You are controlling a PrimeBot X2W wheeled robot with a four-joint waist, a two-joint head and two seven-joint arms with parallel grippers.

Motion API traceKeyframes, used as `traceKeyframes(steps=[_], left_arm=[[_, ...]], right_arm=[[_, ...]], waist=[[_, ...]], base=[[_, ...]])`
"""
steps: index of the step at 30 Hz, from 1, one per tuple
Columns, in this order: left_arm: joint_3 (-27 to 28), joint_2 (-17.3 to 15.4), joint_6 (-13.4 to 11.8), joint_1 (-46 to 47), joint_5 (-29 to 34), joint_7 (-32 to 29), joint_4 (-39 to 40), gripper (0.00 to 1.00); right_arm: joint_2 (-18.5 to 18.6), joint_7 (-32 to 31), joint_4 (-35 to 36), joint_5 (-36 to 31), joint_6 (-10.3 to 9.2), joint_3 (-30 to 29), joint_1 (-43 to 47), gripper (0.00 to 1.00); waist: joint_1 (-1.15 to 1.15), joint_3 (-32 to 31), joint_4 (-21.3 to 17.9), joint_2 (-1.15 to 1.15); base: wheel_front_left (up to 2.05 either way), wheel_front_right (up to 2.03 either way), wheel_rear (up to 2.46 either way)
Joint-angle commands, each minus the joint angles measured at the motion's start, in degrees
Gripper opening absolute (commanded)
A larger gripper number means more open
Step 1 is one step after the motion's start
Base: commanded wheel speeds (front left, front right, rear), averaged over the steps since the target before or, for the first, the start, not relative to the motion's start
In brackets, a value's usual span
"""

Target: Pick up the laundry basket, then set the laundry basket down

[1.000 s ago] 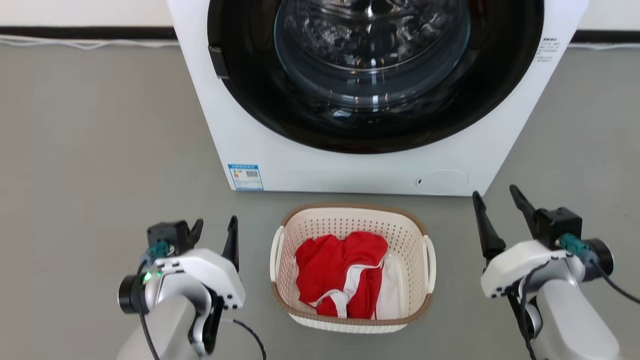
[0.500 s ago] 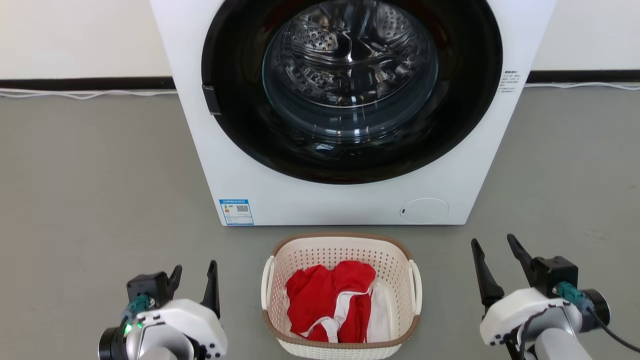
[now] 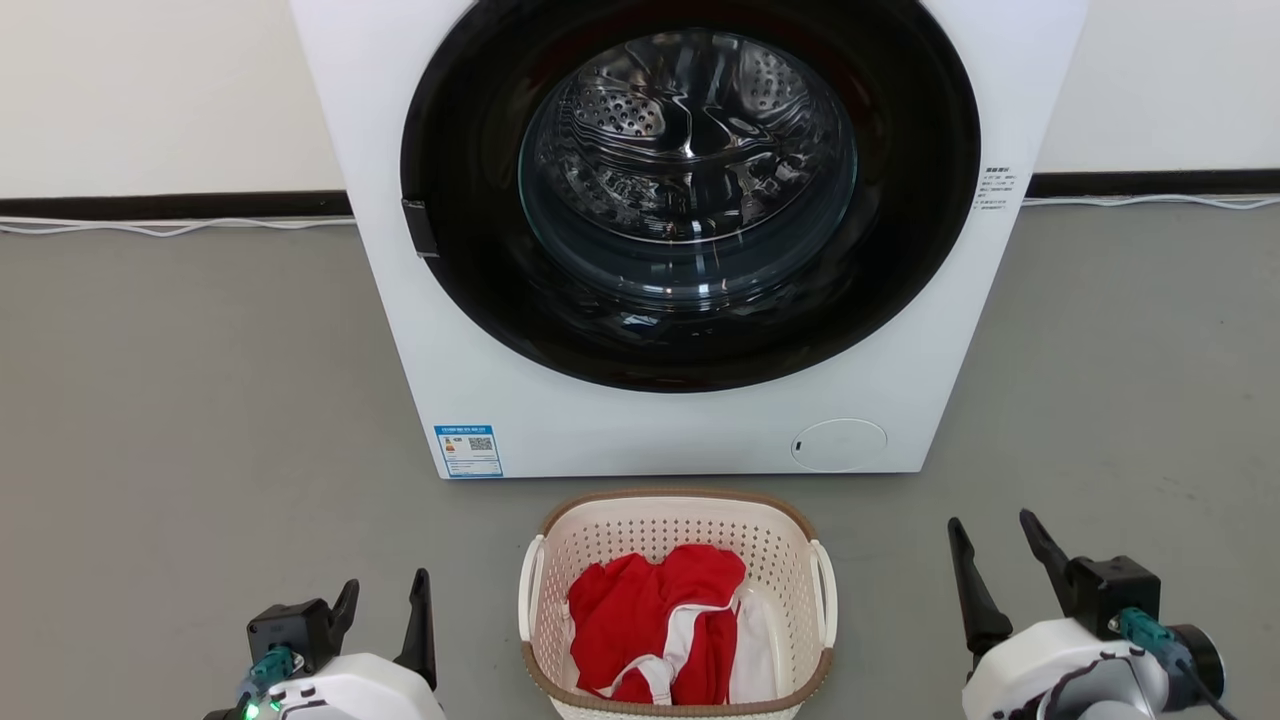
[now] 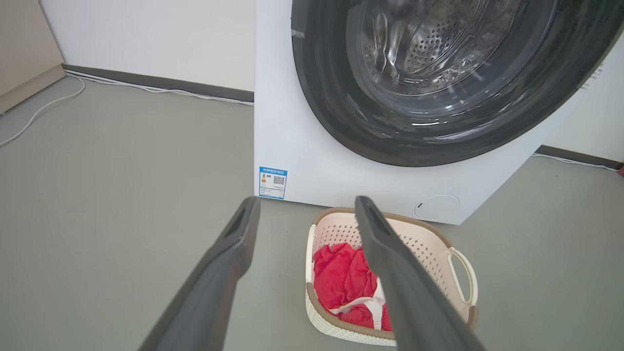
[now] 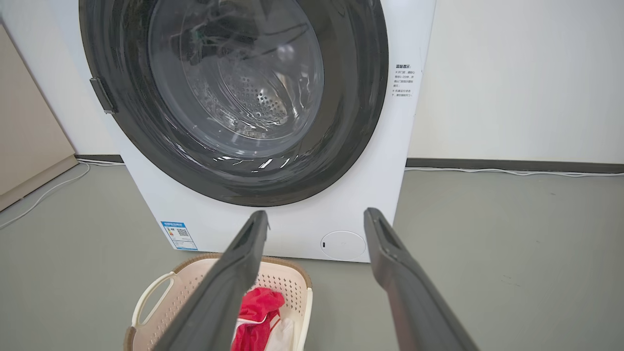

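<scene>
The laundry basket (image 3: 640,535) sits on the grey floor (image 3: 200,400) just in front of the washing machine (image 3: 500,380), centred below its round door, with a red garment (image 3: 640,620) inside. The left gripper (image 3: 385,582) hovers in front of the machine's left corner and the right gripper (image 3: 990,520) in front of its right corner. Both are clear of the basket, jaws spread wide and holding nothing.

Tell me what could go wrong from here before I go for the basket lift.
1. The left hand and right hand are open and apart from the laundry basket. Its loop handles are thin and lie close to the walls, so a finger may miss or slip off.
2. The basket sits close to the washing machine; a forward swing could knock its front.
3. The red clothes lie loose; an uneven lift might tip them out.
</scene>
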State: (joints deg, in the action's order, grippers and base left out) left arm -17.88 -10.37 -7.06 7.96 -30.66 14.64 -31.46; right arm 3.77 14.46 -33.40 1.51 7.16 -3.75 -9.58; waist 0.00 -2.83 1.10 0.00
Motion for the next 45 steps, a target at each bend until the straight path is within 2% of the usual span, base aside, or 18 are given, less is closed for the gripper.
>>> traceKeyframes(steps=[1, 8, 9, 14, 18, 23, 45], left_arm=[[2.19, -0.66, -0.21, 1.31, 0.81, 0.36, 1.64, 1.00], [3.98, -0.44, 0.03, 0.70, 1.99, 0.36, 5.08, 1.00], [1.85, 0.56, 0.18, -0.64, 1.73, -0.01, 3.49, 0.00], [2.25, 1.18, 0.51, -1.15, 0.34, -0.58, 2.46, 0.00], [3.02, 1.39, 0.97, -1.22, -1.70, -1.28, 3.03, 0.00], [3.90, 1.64, 1.54, -1.30, -4.24, -2.10, 3.67, 0.00], [7.66, 2.73, 3.95, -1.41, -14.89, -5.59, 6.26, 0.00]], right_arm=[[-0.07, 0.54, 1.75, -0.25, 0.33, 1.09, -0.80, 1.00], [-0.42, 0.54, 2.28, -0.73, 0.33, 0.61, -0.22, 1.00], [-0.57, -0.02, 0.51, -0.38, -0.01, -0.48, 0.21, 0.00], [-0.89, -0.94, -0.94, 1.28, -0.07, -0.98, 0.42, 0.00], [-0.89, -1.88, -0.32, 4.30, -0.05, -1.19, 0.48, 0.00], [-0.89, -2.47, 0.73, 8.11, -0.04, -0.97, 0.84, 0.00], [-0.89, -5.61, 4.47, 23.52, 0.03, -0.99, 1.55, 0.00]], waist=[[0.00, -0.02, 0.03, 0.00], [0.00, -0.30, 0.23, 0.00], [0.00, -0.30, 0.22, 0.00], [0.01, -0.27, 0.21, 0.00], [0.13, -0.27, 0.14, 0.00], [0.01, -0.02, 0.09, 0.00], [0.00, 0.56, -0.13, 0.00]], base=[[0.00, 0.00, 0.00], [0.00, 0.00, 0.00], [0.00, 0.00, 0.00], [0.00, 0.00, 0.00], [0.00, 0.00, 0.00], [0.00, 0.00, 0.00], [0.00, 0.00, 0.00]])
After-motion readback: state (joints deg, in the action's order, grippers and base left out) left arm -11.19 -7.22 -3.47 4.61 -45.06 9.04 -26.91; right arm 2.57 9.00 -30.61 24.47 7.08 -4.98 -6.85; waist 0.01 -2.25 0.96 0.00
